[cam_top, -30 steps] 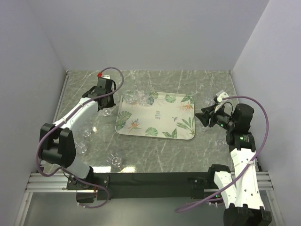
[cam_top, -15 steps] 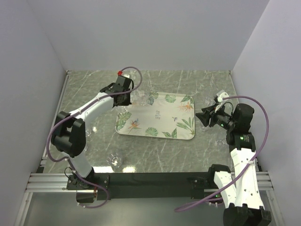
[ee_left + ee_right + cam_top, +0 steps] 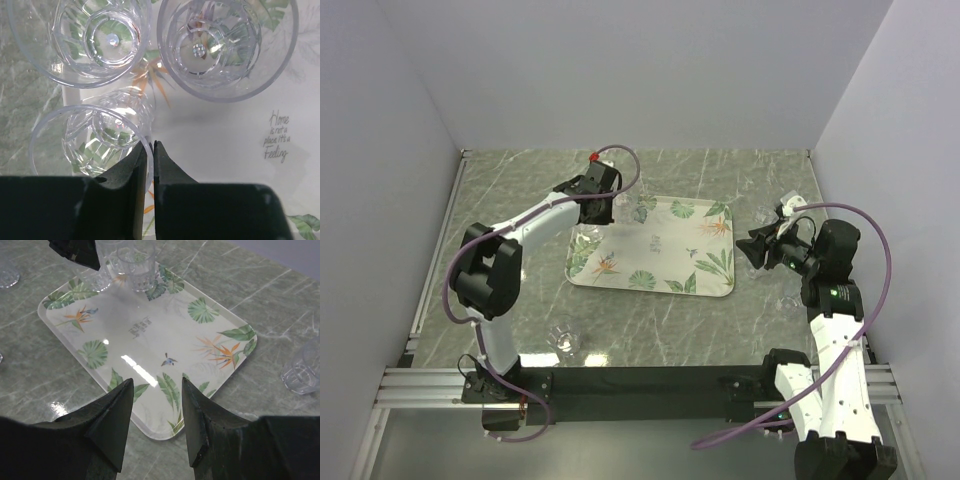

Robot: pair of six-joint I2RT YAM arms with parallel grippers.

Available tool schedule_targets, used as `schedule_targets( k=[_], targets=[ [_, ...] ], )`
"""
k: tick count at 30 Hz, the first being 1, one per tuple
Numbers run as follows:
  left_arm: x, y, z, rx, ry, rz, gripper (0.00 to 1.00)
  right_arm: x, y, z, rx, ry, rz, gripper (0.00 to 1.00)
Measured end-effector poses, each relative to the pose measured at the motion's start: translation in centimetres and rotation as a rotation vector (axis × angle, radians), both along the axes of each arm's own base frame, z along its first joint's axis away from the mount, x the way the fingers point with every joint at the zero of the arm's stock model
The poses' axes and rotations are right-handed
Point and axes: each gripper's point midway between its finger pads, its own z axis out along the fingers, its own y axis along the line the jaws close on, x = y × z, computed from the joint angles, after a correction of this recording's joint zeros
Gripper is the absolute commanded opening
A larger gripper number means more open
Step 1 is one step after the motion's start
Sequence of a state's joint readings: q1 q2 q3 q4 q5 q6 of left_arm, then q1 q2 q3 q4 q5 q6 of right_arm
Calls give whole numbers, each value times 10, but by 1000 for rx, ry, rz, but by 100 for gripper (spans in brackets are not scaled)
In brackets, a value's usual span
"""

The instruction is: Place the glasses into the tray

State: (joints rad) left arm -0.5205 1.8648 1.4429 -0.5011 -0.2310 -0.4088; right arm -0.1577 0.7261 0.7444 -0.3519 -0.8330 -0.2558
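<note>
The tray lies mid-table, cream with green leaves and orange flowers. Two clear glasses stand at its far-left corner; in the left wrist view they sit at the top. My left gripper is over that corner, its jaws pinched shut on the rim of a third glass, just inside the tray's left edge. My right gripper is open and empty by the tray's right edge; through its jaws I see the tray.
Loose glasses stand on the marble table: one near the front left, three on the right, one of them beside my right gripper. Another shows left of the tray. Walls close in the table.
My left gripper has swung right, from the table left of the tray to the tray's far-left corner, carrying the glass. The right arm has not moved.
</note>
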Motion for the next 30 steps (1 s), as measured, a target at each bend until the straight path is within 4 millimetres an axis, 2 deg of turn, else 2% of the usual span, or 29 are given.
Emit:
schedule_targets(
  k=[3, 6, 7, 10, 11, 14, 16, 18, 21, 25, 27, 30],
  targets=[
    [0, -1, 0, -3, 2, -4, 27, 1, 0, -1, -1, 4, 0, 51],
    [0, -4, 0, -15, 2, -10, 46, 1, -1, -2, -3, 5, -1, 50],
    [0, -4, 0, -17, 2, -11, 57, 1, -1, -2, -4, 4, -3, 50],
    [-1, -7, 2, -27, 0, -18, 75, 2, -2, -2, -12, 2, -9, 50],
    [-1, -8, 3, -30, -3, -23, 77, 3, -3, -3, -14, 1, -11, 50],
    [-7, -9, 14, -60, -22, -34, 84, 3, -6, -4, -31, -3, -18, 51],
    [-15, -7, 29, -87, -49, -44, 88, 3, -7, -6, -41, -5, -17, 51],
    [-23, -5, 48, -118, -86, -57, 88, 3, -8, -7, -52, -7, -16, 52],
    [-40, 3, 86, -171, -179, -75, 89, 4, -9, -10, -67, -2, -9, 52],
    [-65, 23, 128, -192, -312, -91, 98, 9, -13, -22, -80, 50, -17, 53],
    [-79, 37, 140, -189, -372, -84, 99, 14, -19, -30, -95, 96, -39, 53],
    [-101, 60, 149, -169, -448, -64, 99, 22, -30, -40, -128, 161, -82, 53]
  ],
)
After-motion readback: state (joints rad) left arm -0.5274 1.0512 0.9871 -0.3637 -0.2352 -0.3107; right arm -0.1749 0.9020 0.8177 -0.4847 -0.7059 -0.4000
